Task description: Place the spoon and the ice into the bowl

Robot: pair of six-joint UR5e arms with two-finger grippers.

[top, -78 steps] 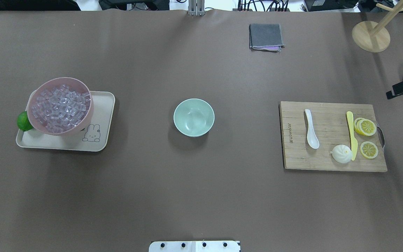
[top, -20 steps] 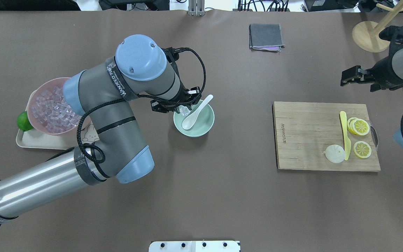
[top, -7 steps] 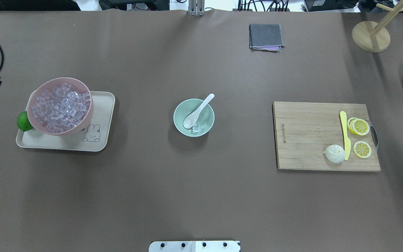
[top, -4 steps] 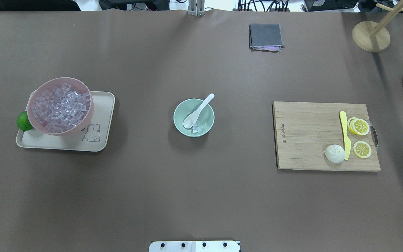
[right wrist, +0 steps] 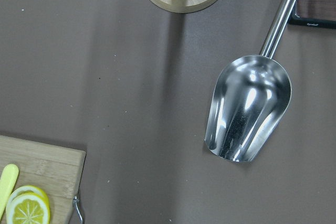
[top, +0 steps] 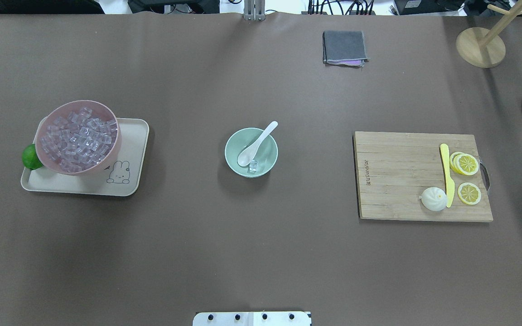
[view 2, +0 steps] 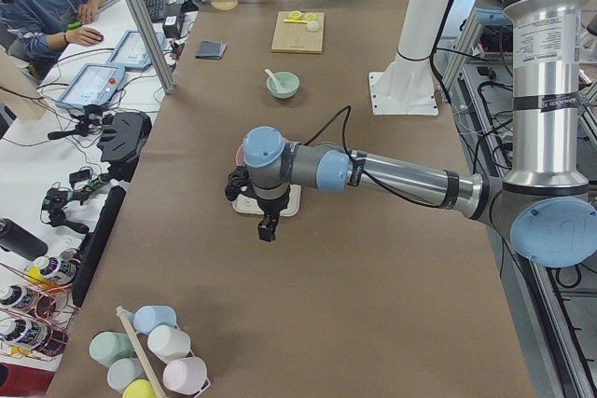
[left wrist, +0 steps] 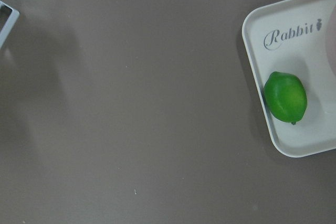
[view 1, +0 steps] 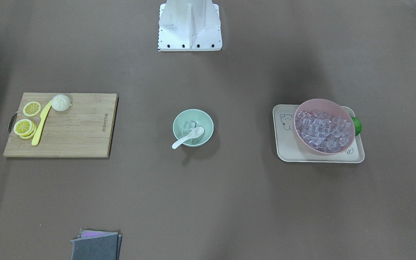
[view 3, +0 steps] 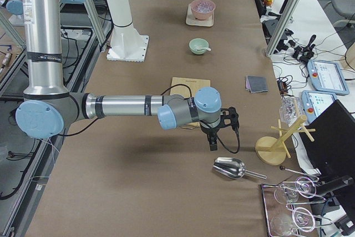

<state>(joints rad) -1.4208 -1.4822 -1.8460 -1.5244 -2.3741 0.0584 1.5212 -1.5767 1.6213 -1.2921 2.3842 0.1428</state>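
Note:
The mint-green bowl (top: 251,170) stands mid-table and also shows in the front view (view 1: 193,117). The white spoon (top: 256,144) lies in it, scoop down inside and handle resting over the rim. One clear ice cube (top: 253,165) lies in the bowl beside the scoop; the front view shows ice (view 1: 189,125) there too. Several more ice cubes (top: 78,139) fill the pink bowl (top: 117,146). My left gripper (view 2: 268,227) hangs over the table beside the tray. My right gripper (view 3: 212,142) hangs near the metal scoop. I cannot tell whether either is open or shut.
The pink bowl and a lime (left wrist: 285,97) sit on a cream tray (top: 127,181). A wooden cutting board (top: 397,176) holds a yellow knife (top: 446,174), lemon slices and a white bun. A metal scoop (right wrist: 247,114), a wooden stand base (top: 479,47) and a grey cloth (top: 344,47) lie farther off.
Over the frames the spoon went from the cutting board into the bowl, and an ice cube dropped in. Both arms have since drawn back out of the overhead view.

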